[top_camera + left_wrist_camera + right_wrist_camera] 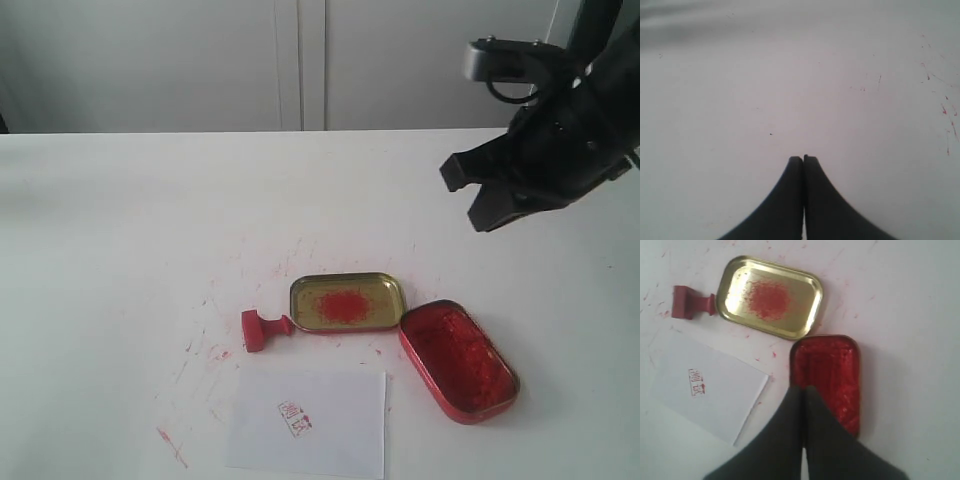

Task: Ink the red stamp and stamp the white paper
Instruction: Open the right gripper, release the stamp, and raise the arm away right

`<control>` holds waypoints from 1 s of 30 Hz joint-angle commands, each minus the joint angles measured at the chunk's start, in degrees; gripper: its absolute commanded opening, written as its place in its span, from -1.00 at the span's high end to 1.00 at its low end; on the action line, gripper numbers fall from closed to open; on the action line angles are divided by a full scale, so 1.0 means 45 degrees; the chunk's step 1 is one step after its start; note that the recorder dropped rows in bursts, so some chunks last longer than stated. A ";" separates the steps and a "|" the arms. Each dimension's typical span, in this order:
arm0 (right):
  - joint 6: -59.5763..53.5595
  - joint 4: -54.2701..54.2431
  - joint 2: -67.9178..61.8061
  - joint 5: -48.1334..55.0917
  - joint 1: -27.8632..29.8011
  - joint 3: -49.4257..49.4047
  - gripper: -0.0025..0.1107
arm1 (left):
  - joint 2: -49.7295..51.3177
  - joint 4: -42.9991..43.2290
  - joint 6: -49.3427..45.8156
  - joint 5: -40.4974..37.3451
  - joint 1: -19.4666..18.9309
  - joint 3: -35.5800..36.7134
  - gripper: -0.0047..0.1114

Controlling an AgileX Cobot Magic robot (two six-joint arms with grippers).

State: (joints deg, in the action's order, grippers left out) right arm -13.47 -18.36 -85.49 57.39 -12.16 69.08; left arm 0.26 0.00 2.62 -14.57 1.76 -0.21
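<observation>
Red stamp (262,328), judged light, rigid plastic, lies tipped over to the left beside the white paper (330,425), best pinched across its handle; left tool (803,159) and right tool (801,390) clenched, empty.

My red stamp (262,328) tipped on its side, knobbed handle touching the gold lid (387,297) rim, my white paper (335,440) flat just beside it, red imprint near its middle

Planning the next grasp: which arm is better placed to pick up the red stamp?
Right. The right hand hangs above the table by the tin, its camera seeing the stamp. The left hand faces only table, outside the exterior view.
</observation>
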 commanded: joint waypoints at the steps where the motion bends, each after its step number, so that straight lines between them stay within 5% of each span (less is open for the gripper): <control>1: 0.1089 0.1045 0.0217 0.0306 0.0958 0.0047 0.96 | -0.0058 -0.0126 0.0000 0.0008 -0.0033 0.0047 0.92; 8: 0.1870 0.2129 0.0502 0.0367 0.1828 -0.0275 0.96 | -0.0058 -0.0126 0.0000 0.0008 -0.0033 0.0047 0.92; 30: 0.2387 0.3229 0.3509 0.0895 0.1827 -0.1760 0.96 | -0.0058 -0.0126 0.0000 0.0008 -0.0033 0.0047 0.92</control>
State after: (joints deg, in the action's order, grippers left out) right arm -3.00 -4.17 -71.53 60.71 -4.34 61.70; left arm 0.26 0.00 2.62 -14.57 1.76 -0.21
